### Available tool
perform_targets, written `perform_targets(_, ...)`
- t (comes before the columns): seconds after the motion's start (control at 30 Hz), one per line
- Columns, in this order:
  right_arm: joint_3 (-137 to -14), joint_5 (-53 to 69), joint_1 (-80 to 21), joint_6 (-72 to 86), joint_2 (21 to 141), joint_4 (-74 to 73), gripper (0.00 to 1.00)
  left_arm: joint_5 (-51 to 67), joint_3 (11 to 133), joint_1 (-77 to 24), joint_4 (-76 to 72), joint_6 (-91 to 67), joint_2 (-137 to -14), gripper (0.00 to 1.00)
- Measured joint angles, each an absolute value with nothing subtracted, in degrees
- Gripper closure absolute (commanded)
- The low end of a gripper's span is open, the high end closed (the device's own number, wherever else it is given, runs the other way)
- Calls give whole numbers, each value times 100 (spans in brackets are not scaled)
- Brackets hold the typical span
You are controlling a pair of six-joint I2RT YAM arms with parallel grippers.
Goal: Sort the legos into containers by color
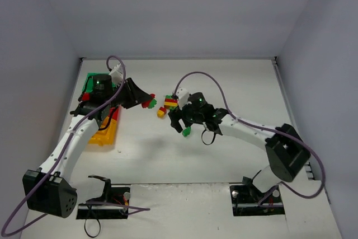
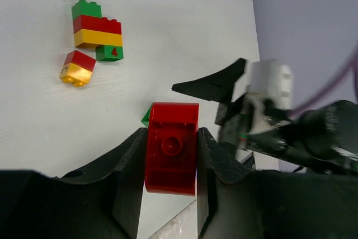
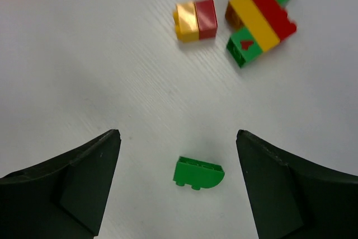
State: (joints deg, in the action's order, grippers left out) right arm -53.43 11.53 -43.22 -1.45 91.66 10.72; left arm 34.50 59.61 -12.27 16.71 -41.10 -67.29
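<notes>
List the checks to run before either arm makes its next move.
1. Left gripper shut on red brick: ok.
2. Green bit behind that brick, attached or loose: cannot tell.
3. Red container reachable: cannot tell, left arm covers most of it.
4. Right gripper open, green brick lying on the table beyond its jaws: ok.
5. Grippers apart from each other: ok.
6. Mixed stack and red-yellow pair split by colour: not ok, both joined.

White arms (image 1: 70,138) with black joints, black claws (image 3: 178,134), purple cables (image 1: 196,73).
</notes>
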Motion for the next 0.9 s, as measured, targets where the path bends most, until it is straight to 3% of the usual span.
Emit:
perform_targets(0.23,-5465,1697,-4322,-158,7811,1710,21,3479,5961,-1535,1330,-4386,-6818,100)
perform_targets(0.63,-5747,2078,-4324,-134,7846,1916,24,3498,5968,-2040,969,-4759,-7030,100)
perform_targets(0.9,-5883,2165,-4329,-121,7929,1955,38,3463,5968,-2108,869,-4864,-7030,100)
